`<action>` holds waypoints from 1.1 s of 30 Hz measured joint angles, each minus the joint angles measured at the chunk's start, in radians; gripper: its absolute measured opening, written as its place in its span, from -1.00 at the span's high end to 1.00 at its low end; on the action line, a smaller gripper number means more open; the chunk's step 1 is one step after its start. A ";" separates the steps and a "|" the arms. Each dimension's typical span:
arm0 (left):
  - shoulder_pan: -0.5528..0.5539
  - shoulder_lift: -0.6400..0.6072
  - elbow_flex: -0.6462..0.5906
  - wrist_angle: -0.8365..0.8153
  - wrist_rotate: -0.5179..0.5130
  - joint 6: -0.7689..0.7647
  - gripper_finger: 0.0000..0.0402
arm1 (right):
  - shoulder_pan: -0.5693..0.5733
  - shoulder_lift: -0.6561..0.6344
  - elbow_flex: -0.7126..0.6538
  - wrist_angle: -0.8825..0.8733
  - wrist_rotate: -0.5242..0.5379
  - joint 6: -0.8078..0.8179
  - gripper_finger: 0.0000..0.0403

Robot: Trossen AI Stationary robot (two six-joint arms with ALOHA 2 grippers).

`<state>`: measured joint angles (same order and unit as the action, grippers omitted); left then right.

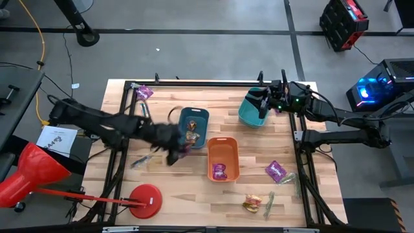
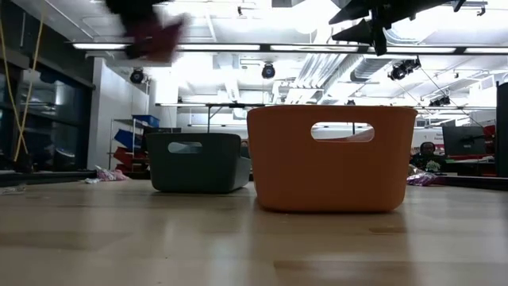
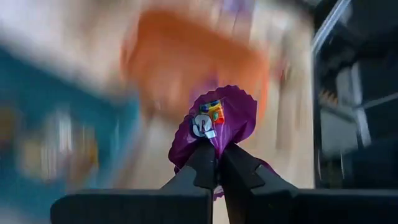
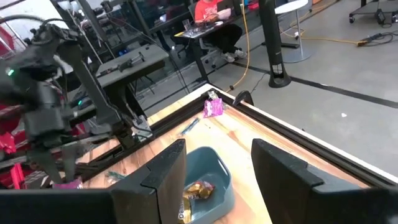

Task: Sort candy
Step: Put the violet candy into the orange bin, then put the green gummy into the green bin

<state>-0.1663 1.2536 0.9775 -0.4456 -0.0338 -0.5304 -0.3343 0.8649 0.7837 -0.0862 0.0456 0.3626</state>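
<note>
My left gripper [image 1: 176, 154] hangs over the table between the middle teal bin [image 1: 194, 126] and the orange bin [image 1: 223, 158], shut on a shiny purple candy packet [image 3: 214, 121]. The low view shows it high up as a blur [image 2: 152, 36]. The teal bin holds orange-brown-gold candy [image 1: 192, 136], and the orange bin holds purple candy [image 1: 220, 171]. My right gripper [image 1: 264, 105] waits open above a second teal bin [image 1: 249, 113] near the far right. Loose candy lies on the table: purple packets [image 1: 143, 92] [image 1: 276, 170], green sticks [image 1: 268, 204] [image 1: 139, 162] and a gold wrapper [image 1: 252, 204]. My left gripper pinches the purple packet between its two fingertips [image 3: 202, 162] at the packet's near edge [image 3: 212, 142]. The rest of the packet sticks out past the fingertips. It is lifted clear of the table and bins.
A red disc on a rod [image 1: 145, 197] and a red funnel [image 1: 29, 171] sit at the near left. Black frame rails [image 1: 301, 136] run along the table's sides. Bare wood [image 1: 168, 188] shows in front of the bins.
</note>
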 joint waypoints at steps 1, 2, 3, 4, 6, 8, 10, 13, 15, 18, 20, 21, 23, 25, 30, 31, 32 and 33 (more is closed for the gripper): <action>0.035 0.028 0.009 0.059 0.018 0.061 0.99 | 0.000 0.000 0.000 0.006 0.000 0.003 0.12; 0.068 0.062 0.021 0.095 0.044 0.112 0.99 | 0.000 0.000 0.000 0.015 0.000 0.004 0.12; 0.100 0.100 0.038 0.113 0.075 0.152 0.99 | 0.000 0.000 0.000 0.022 0.000 0.009 0.12; 0.127 0.139 0.057 0.119 0.113 0.184 0.98 | 0.000 0.000 0.000 0.029 0.000 0.014 0.12; 0.168 0.223 0.101 0.120 0.196 0.232 0.94 | 0.000 0.000 0.000 0.046 0.000 0.013 0.12; 0.187 0.307 0.149 0.122 0.258 0.281 0.88 | 0.000 0.000 0.000 0.060 0.002 0.000 0.12; 0.188 0.384 0.203 0.124 0.295 0.345 0.80 | 0.000 0.000 0.000 0.068 0.017 -0.002 0.12; 0.179 0.471 0.299 0.128 0.304 0.455 0.65 | 0.000 0.000 0.000 0.086 0.029 0.002 0.12; 0.178 0.510 0.359 0.127 0.305 0.513 0.53 | 0.000 0.000 0.000 0.096 0.029 0.003 0.12; 0.188 0.536 0.423 0.076 0.306 0.565 0.35 | 0.000 0.000 0.000 0.100 0.029 0.002 0.12; 0.196 0.533 0.442 0.017 0.303 0.552 0.23 | 0.000 0.000 0.000 0.100 0.029 0.002 0.12; 0.201 0.525 0.446 -0.020 0.301 0.526 0.18 | 0.000 0.000 0.000 0.100 0.028 0.002 0.12; 0.204 0.501 0.446 -0.137 0.296 0.455 0.09 | 0.000 0.000 0.000 0.097 0.024 -0.003 0.12; 0.200 0.477 0.446 -0.293 0.283 0.389 0.02 | 0.000 0.000 0.000 0.092 0.021 -0.006 0.12; 0.108 0.405 0.357 -0.674 0.096 0.152 -0.01 | 0.000 0.000 0.000 0.064 0.020 -0.015 0.12; 0.078 0.382 0.319 -0.714 0.070 0.068 -0.01 | 0.000 0.000 0.000 0.056 0.015 -0.015 0.12; 0.046 0.354 0.275 -0.742 0.057 -0.017 -0.01 | 0.000 0.000 0.000 0.047 0.013 -0.016 0.12; 0.013 0.327 0.230 -0.755 0.055 -0.109 -0.01 | 0.000 0.000 0.000 0.040 0.013 -0.023 0.12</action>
<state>-0.1534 1.5807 1.2074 -1.2002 0.0207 -0.6390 -0.3340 0.8646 0.7837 -0.0464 0.0586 0.3397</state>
